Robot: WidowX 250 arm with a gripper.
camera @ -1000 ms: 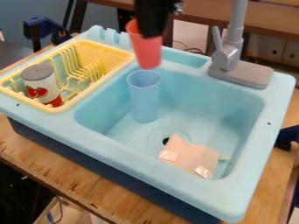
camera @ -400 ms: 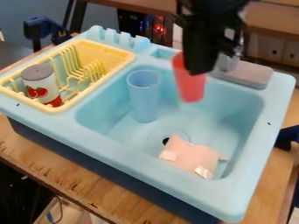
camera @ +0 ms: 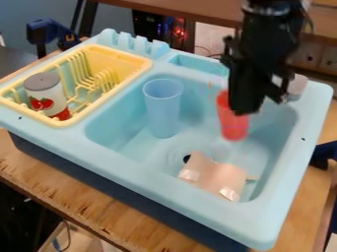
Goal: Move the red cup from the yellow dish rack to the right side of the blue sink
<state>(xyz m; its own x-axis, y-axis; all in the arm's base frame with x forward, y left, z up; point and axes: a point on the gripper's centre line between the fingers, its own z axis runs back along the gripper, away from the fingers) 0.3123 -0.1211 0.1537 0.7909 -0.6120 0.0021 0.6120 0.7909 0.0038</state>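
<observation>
Fingers (camera: 245, 93) grip a red cup (camera: 235, 127) over the sink (camera: 164, 183) (wooden table (camera: 72, 197) beneath, bench (camera: 191, 12) behind).

cup (camera: 233, 120): red | tumbler (camera: 162, 110): translucent blue | rack (camera: 119, 55): yellow | can (camera: 46, 93): white, red tomato print | sink (camera: 125, 161): light blue

No readable text — no labels, numbers or signs — can be made out.

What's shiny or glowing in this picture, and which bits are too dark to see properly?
Camera view: red lights glow behind the sink; two patches on the pink thing look bright, maybe shiny; the gripper holding the red cup is so dark its parts blend together; the lower left, under the table, is nearly black.
</observation>
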